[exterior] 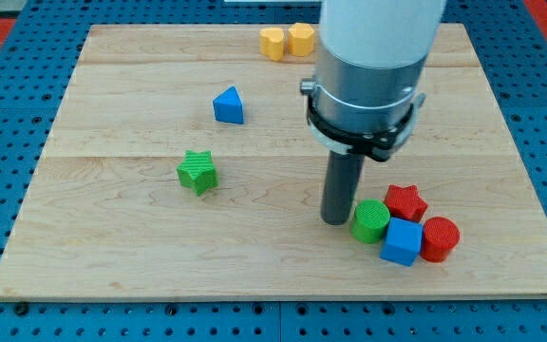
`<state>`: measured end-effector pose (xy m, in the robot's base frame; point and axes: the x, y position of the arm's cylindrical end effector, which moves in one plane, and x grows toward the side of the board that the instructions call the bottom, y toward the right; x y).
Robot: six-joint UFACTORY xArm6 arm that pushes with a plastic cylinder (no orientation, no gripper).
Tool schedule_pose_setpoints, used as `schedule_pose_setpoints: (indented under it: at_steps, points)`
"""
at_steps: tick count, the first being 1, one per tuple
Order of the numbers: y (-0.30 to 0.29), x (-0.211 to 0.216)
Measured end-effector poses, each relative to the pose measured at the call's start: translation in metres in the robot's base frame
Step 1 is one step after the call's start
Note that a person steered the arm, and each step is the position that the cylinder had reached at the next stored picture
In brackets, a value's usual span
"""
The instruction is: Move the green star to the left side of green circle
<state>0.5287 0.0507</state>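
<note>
The green star (198, 172) lies on the wooden board (112, 237), left of centre. The green circle (370, 221) stands at the lower right, packed against a red star (406, 201), a blue cube (402, 241) and a red cylinder (440, 238). My tip (335, 220) rests on the board just left of the green circle, touching or nearly touching it. The green star is far to the tip's left.
A blue triangle (228, 105) lies above the green star. Two yellow blocks (287, 41) sit side by side at the board's top edge. The arm's large white and grey body (368, 66) hides part of the upper right board.
</note>
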Motion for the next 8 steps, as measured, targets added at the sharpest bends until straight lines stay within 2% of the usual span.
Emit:
schedule_pose_setpoints:
  at_steps: [1, 2, 3, 4, 6, 7, 8]
  points:
    - [-0.085, 0.001]
    - [-0.178, 0.041]
    - [-0.233, -0.043]
    - [-0.198, -0.072]
    - [0.012, -0.063]
    - [-0.029, -0.083]
    - [-0.126, -0.090]
